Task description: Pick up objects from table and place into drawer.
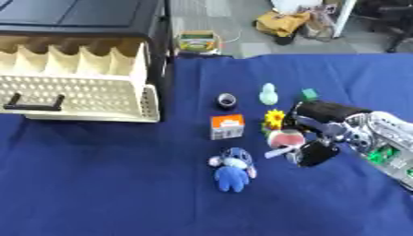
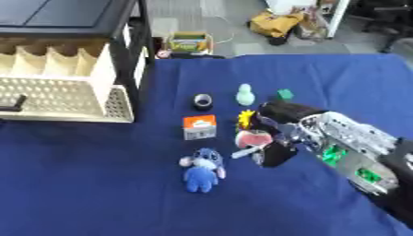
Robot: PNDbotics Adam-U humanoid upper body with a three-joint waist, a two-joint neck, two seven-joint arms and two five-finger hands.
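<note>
Blue cloth [image 1: 105, 184] covers the table, and beyond its far edge lies a grey floor with a yellow bag [image 1: 282, 21] and a small green-labelled box [image 1: 197, 41]. From the left eye view, a cream drawer [image 1: 80, 87] stands pulled open at ten o'clock, dividers upright inside, a black handle [image 1: 34, 103] on its perforated front, set in a black cabinet [image 1: 80, 16]. Near the centre sit a dark tape roll [image 1: 227, 100], a pale green bottle-shaped figure [image 1: 268, 94] at three o'clock of it, a small green cube [image 1: 309, 94] further right, an orange-and-white box [image 1: 227, 126], a yellow flower [image 1: 275, 119], and a blue plush toy [image 1: 232, 168] lying at six o'clock of the box. The right hand [image 1: 315, 138] comes in from four o'clock, its fingers curled around a pink, round object [image 1: 284, 138] just beside the flower. In the right eye view the same hand [image 2: 278, 138] shows black fingers bent about the pink object [image 2: 253, 137], with a pale stick-like part jutting toward the plush toy [image 2: 202, 173]; the silver forearm [image 2: 355, 147] runs off toward four o'clock. The left hand shows in neither view.
</note>
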